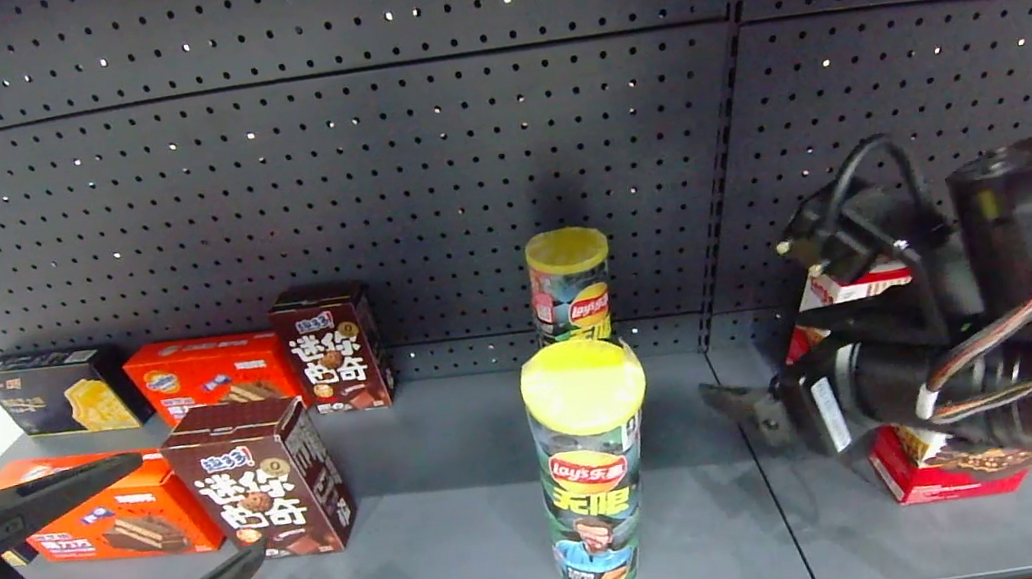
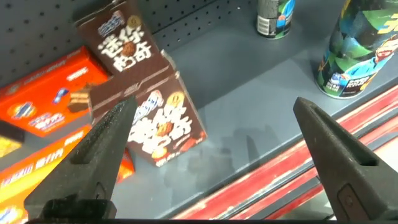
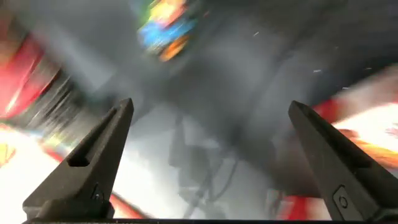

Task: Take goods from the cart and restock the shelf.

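**While both claws hang empty, the shelf shows its rows half built**

Although nothing is gripped at this moment, the layout tells where the restocking stands. At the near left, the left claw (image 1: 198, 504) is spread wide over the front edge of the shelf (image 1: 470, 538), its fingers framing the near brown box (image 1: 262, 492) without touching it. This looks like a waiting pose, not a grasp.

Beside that box on its left lies the near orange box (image 1: 119, 517). Behind them, along the pegboard (image 1: 358, 170), sit a black box (image 1: 56, 394), a far orange box (image 1: 210, 373) and a far brown box (image 1: 330, 348). Like stands in front of like, so each product seems to fill its own lane from back to front.

The same holds in the middle. The far canister (image 1: 570, 284) stands upright at the back, and the near canister (image 1: 591, 466) stands upright in line with it, close to the front edge.

Right of the near canister, apart from it, the right claw (image 1: 729, 406) is level with the can's body, and its wrist view shows the fingers wide with nothing between them. Probably the can is already placed. Farther right, a red box (image 1: 945, 466) lies partly under that arm.
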